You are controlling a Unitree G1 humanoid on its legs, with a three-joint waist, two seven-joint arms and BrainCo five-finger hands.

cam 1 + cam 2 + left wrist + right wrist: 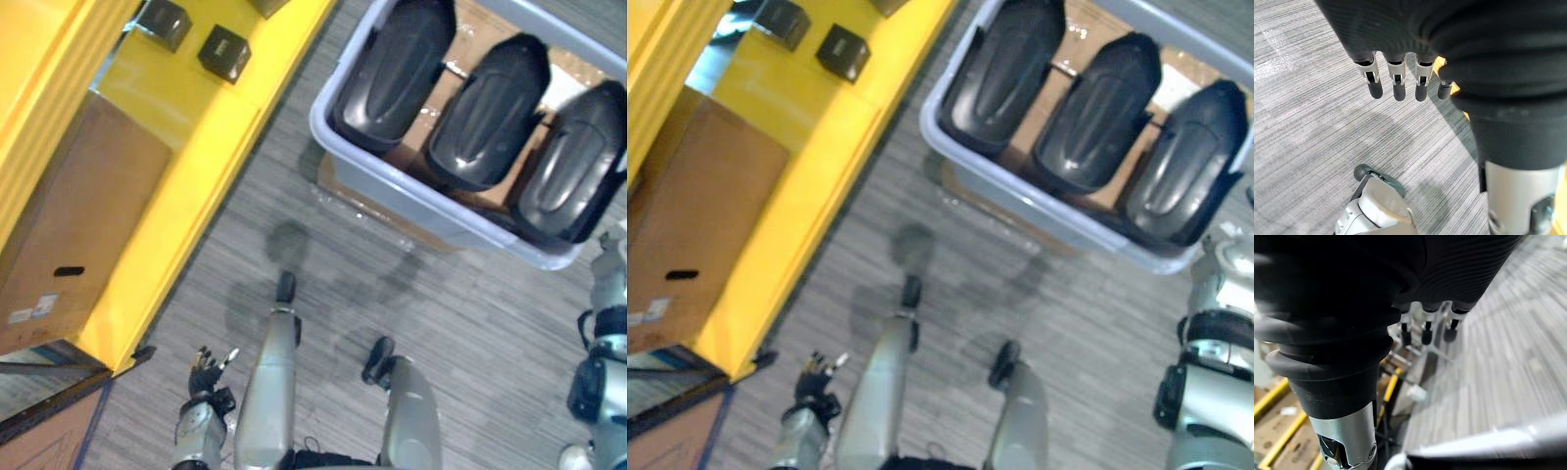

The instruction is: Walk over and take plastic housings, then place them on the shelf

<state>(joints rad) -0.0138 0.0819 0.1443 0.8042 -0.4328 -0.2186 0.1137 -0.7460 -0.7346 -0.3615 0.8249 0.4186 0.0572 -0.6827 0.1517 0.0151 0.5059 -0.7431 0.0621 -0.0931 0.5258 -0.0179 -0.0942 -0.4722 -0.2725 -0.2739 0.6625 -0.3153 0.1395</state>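
Your left hand [208, 366] hangs low at the lower left of the left eye view, fingers loose and empty, well apart from the three housings [490, 103]. They stand side by side in the bin [411, 191] on the floor [470, 313], ahead and to your right. The yellow shelf [196, 166] runs along your left, carrying a cardboard box [78, 225] and two small black boxes [223, 51]; no housing lies on it. By this showing nothing is taken and nothing placed, so the whole job is left.

From the right eye view, your right arm [1215, 333] comes in at the right edge, near the bin's closest corner but not over it.

Seen in the left wrist view, the left hand's fingers [1396, 83] point straight down at bare floor and hold nothing. A sliver of the yellow shelf shows just behind them.

Over in the right wrist view, your right hand [1426, 328] is held raised and forward, fingers straight and relaxed above the floor, with nothing in its grasp.

Only your left arm is down at your side; the right is raised and held forward. You will likely need to close on the bin, bring a hand down round the nearest housing, then turn left to the shelf.
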